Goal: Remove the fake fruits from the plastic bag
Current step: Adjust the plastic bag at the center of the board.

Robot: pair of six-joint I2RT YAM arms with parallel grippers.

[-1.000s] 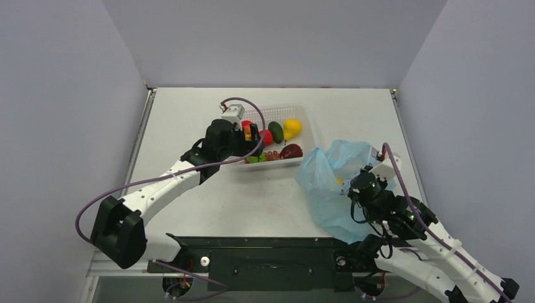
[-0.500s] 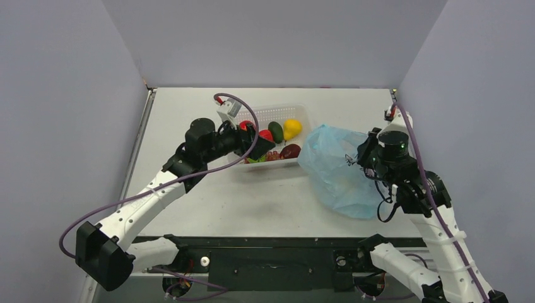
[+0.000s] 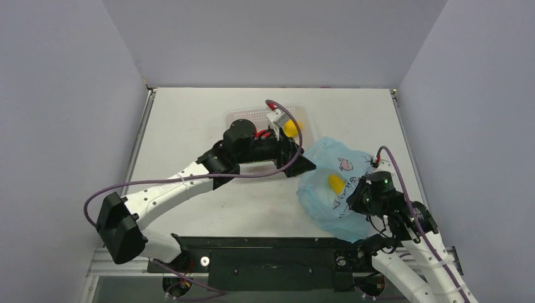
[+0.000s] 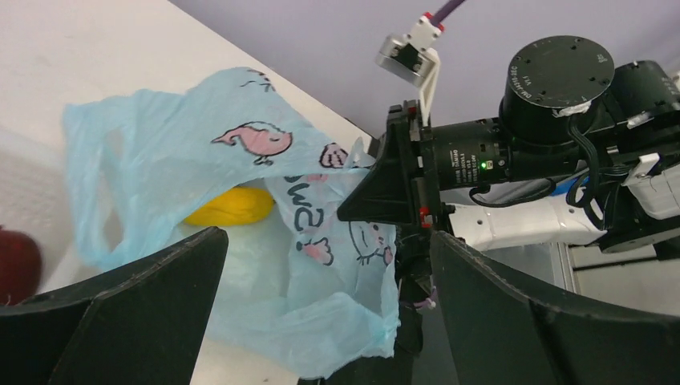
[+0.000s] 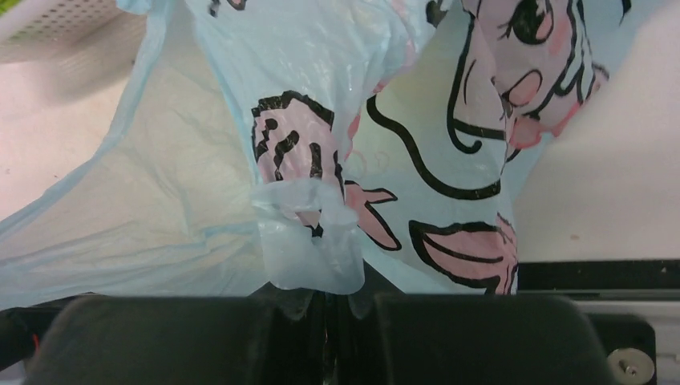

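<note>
A yellow fruit (image 3: 336, 183) is seen through the thin blue bag (image 3: 328, 165), inside which it lies on the surface (image 3: 183, 120), right of the middle. The bag, printed with pink-and-black cartoons, is spread from just beside the basket (image 3: 252, 116) toward the near edge.

A fold of the bag is pinched in the right gripper (image 5: 329, 298), which is pressed together with only the plastic in between. In the left wrist view that grip is shown from the front: the film is bunched at the tip of the black gripper and hangs below it.

The left gripper (image 3: 305, 165) is held wide open and empty, just at the bag's left edge. Between its spread fingers (image 4: 128, 313) the bag and the yellow fruit are framed.

The left arm (image 3: 189, 183) is stretched across the basket, so most of the contents are hidden. A yellow pear (image 3: 291, 127) is seen near the basket's far right corner. A dark red fruit (image 4: 16, 265) is caught at the left edge of the left wrist view. Whether other fruits are in the bag cannot be told.
</note>
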